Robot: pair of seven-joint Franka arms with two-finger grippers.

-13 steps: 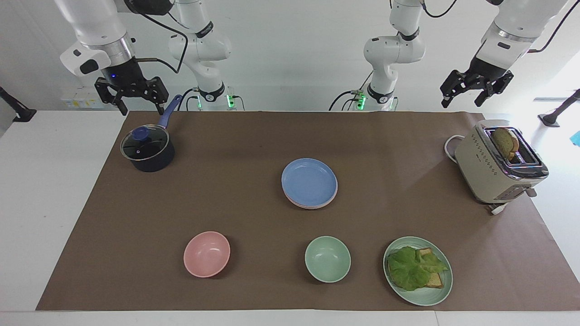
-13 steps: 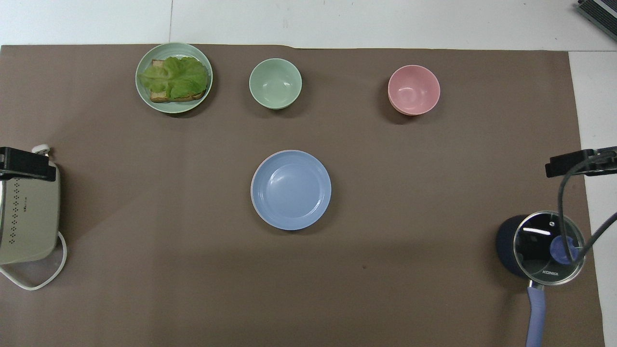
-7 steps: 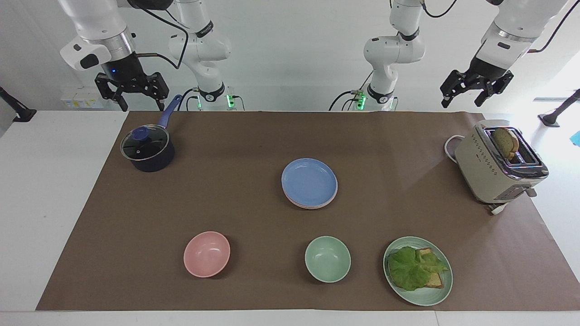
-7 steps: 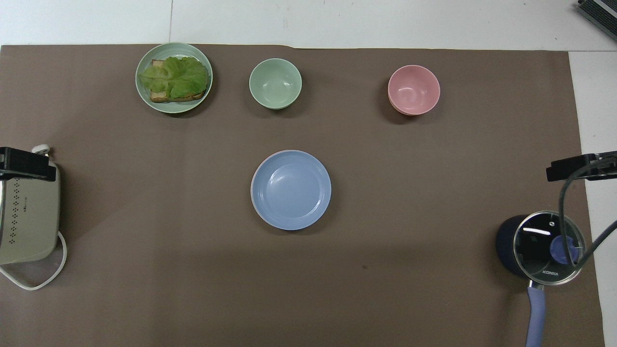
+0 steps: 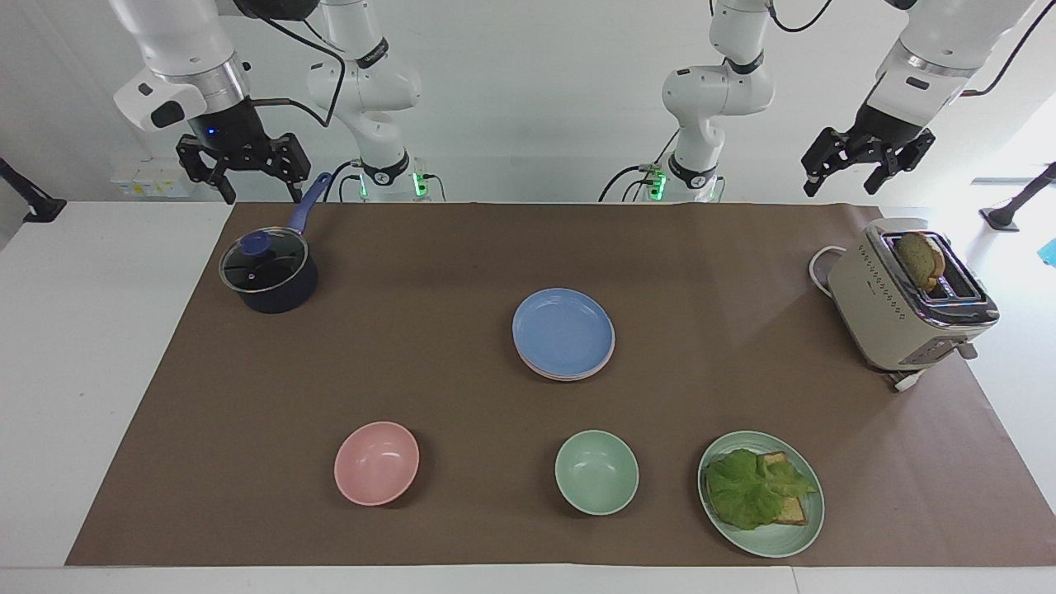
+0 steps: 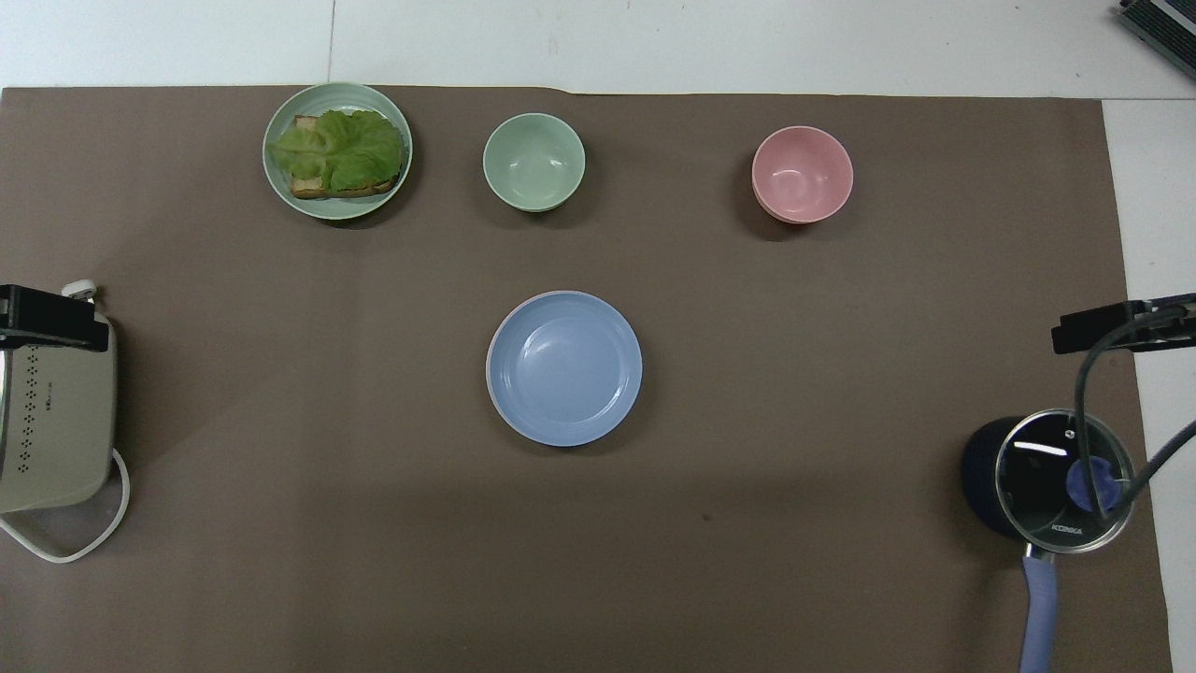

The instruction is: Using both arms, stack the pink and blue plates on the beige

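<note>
Taking the round matte blue plate [image 5: 563, 332] as landmark: it lies mid-surface, topping a stack with the pastel pink plate [image 5: 569, 374] showing as a rim beneath it; no beige plate can be made out under them. Toward the right arm's end and nearer the robots, the right gripper [image 5: 244, 178] hangs above the dark lidded saucepan [image 5: 268, 276], fingers apart, empty. Toward the left arm's end, the left gripper [image 5: 858, 171] hangs above the beige boxy toaster [image 5: 891, 309], fingers apart, empty.
</note>
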